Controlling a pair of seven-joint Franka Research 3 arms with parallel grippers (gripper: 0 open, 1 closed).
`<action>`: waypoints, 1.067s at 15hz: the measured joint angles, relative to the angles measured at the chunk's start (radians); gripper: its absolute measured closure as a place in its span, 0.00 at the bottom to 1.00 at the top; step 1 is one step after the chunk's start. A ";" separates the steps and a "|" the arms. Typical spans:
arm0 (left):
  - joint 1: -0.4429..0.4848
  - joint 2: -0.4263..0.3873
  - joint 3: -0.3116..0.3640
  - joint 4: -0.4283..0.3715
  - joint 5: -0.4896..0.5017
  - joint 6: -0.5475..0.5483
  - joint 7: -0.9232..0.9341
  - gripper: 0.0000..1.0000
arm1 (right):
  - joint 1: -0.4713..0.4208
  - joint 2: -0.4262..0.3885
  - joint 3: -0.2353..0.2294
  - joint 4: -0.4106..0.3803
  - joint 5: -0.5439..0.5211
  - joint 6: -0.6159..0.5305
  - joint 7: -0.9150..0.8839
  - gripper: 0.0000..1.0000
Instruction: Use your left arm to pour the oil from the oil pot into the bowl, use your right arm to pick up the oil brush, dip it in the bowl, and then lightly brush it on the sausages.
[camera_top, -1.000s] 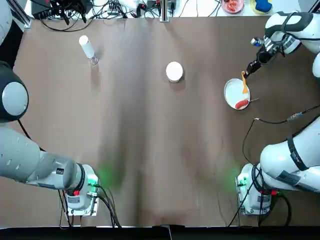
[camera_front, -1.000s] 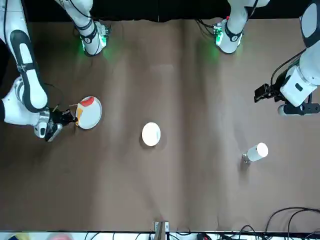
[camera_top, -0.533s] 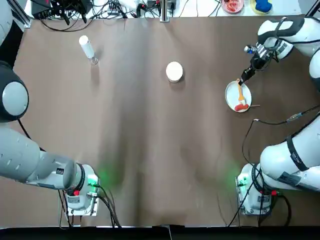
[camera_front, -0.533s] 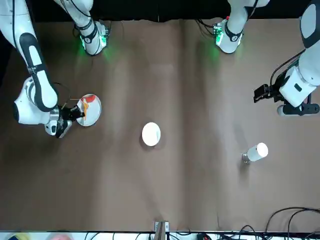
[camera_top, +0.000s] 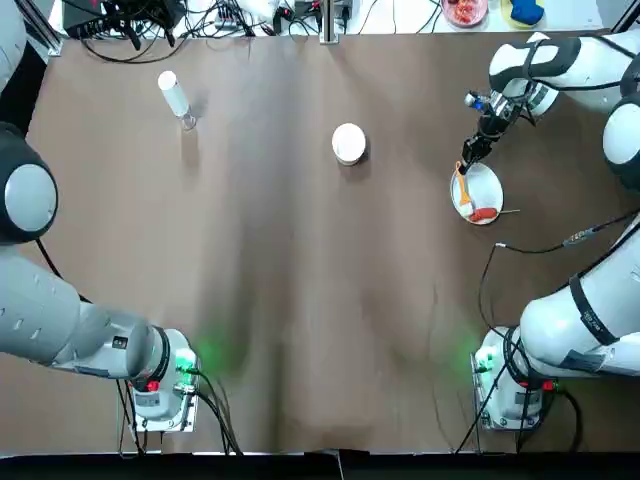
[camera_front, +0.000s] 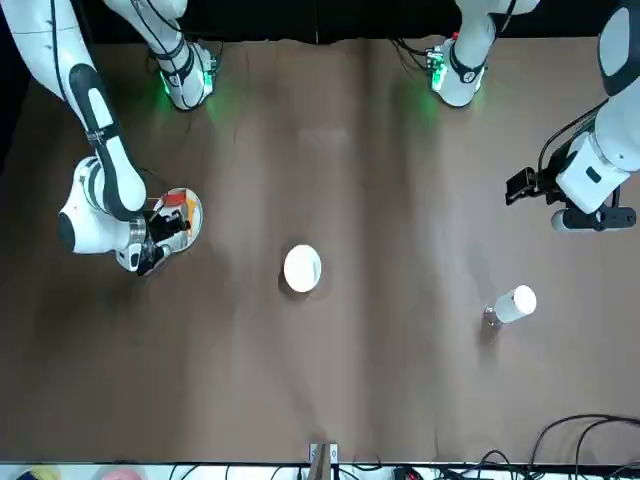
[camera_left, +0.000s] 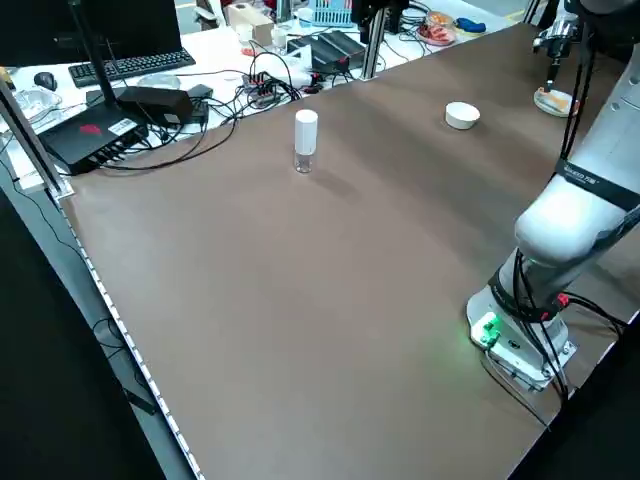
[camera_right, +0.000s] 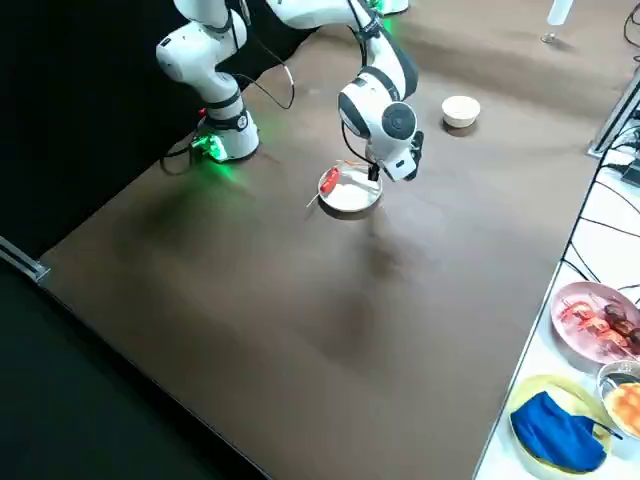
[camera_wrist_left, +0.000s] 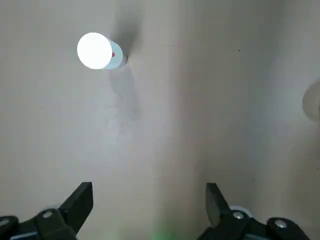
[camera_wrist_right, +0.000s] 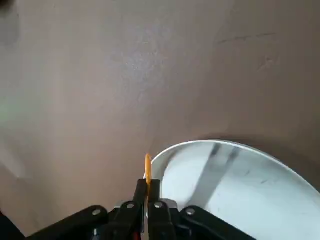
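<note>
My right gripper (camera_top: 471, 152) is shut on the oil brush (camera_top: 463, 181), whose orange end hangs over the rim of the white plate (camera_top: 487, 180) on the bowl's side. In the right wrist view the oil brush (camera_wrist_right: 148, 167) sticks out between the closed fingers, just above the plate (camera_wrist_right: 235, 185). The red sausage (camera_top: 483, 213) lies at the plate's near edge. Mid-table stands the small white bowl (camera_top: 348, 143). Far left, the oil pot (camera_top: 175, 97) stands upright. My left gripper (camera_wrist_left: 147, 200) hovers open, high above and apart from the oil pot (camera_wrist_left: 95, 50).
Cables and electronics (camera_top: 150, 15) line the table's far edge. Dishes of food and a blue cloth (camera_right: 555, 430) sit beyond the far right corner. A black cable (camera_top: 495, 262) loops over the table near the right arm's base.
My right gripper has carried the oil brush across the plate, from its outer far side to the rim on the bowl's side. The left arm, bowl and oil pot have not moved.
</note>
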 joint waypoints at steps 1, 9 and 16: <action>0.000 0.000 0.000 0.000 0.000 0.000 0.000 0.00 | -0.003 0.000 -0.004 0.000 0.000 0.000 0.000 0.96; 0.000 0.000 0.000 0.000 0.000 0.000 0.000 0.00 | -0.100 0.000 -0.018 0.016 -0.084 0.001 -0.094 0.96; 0.000 0.000 0.000 0.000 0.000 0.000 0.000 0.00 | -0.135 0.001 -0.002 0.111 -0.149 -0.056 -0.023 0.96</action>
